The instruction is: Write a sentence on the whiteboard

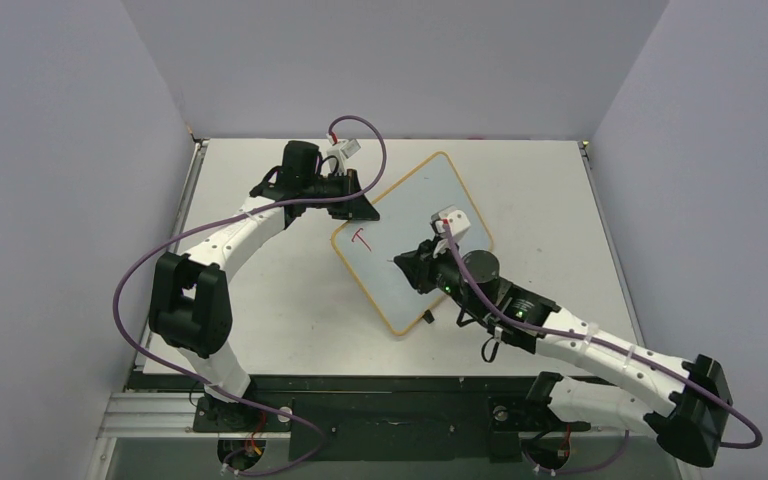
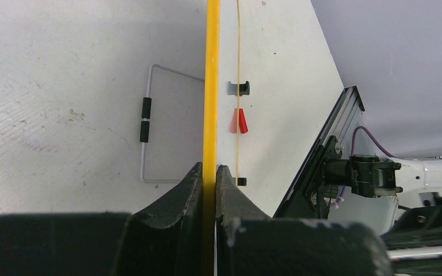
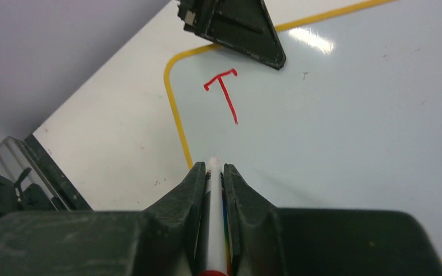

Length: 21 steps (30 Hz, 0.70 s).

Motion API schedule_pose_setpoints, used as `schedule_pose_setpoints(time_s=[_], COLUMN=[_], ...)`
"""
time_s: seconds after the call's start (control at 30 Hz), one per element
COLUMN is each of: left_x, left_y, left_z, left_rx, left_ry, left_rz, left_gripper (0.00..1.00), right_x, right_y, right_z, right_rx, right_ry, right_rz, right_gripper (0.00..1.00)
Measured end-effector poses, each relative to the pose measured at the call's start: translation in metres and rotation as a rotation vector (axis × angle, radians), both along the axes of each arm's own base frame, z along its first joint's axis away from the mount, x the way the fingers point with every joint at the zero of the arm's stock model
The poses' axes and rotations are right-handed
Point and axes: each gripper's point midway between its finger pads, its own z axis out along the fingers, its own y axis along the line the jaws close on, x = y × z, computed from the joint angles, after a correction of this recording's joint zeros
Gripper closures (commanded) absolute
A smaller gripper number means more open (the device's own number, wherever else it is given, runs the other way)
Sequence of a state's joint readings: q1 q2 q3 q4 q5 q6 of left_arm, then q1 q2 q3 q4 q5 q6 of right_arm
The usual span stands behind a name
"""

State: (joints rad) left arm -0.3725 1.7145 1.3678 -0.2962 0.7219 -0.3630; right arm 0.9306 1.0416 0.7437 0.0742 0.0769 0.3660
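Pinching the whiteboard (image 1: 430,190) by its left edge, the left gripper (image 1: 360,210) has its jaws shut tight on the thin yellow-orange frame (image 2: 211,86). I take that grip to be there to hold the board up and steady under the pen.

The board is held tilted above the pale table (image 1: 290,300), turned like a diamond, with one rounded corner towards each arm. That angle seems to give both arms a fair reach. Its face is smooth and glossy and catches the light, while the tabletop around it is matt and a little scuffed.

The sentence (image 1: 361,239) is so far only a single red capital T, near the left corner and just beside the clamping fingers. Nearly all of the writing is yet to come.

Further right, the right gripper (image 1: 400,263) has its jaws closed on a slim white marker (image 3: 213,190). The barrel lies in the groove between the black fingers, with its nose pointing at the bare surface below the T. From these angles I can't say whether the tip actually touches the board.
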Motion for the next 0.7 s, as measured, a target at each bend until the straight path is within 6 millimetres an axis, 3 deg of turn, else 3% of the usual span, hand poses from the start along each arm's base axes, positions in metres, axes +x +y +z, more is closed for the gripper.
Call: schedule_pose_setpoints(time_s=[0.1,0.2,0.7], left_x=[-0.001,-0.001,-0.001], left_y=[-0.001,-0.002,-0.014], left_z=[0.000,0.001,0.007], left_rx=[0.000,0.001,0.014], left_ry=[0.000,-0.002,-0.020], left_rz=[-0.002,-0.003,0.012], left_gripper=[1.00,1.00,1.00], right_x=[-0.004,-0.003,0.030], right_y=[-0.010,-0.015,-0.002], right_z=[0.023,0.030,-0.004], right_rx=[0.047,0.051,-0.026], right_ry=[-0.044,-0.066,-0.058], right_rz=[-0.012,-0.033,-0.089], right_gripper=[1.00,1.00,1.00])
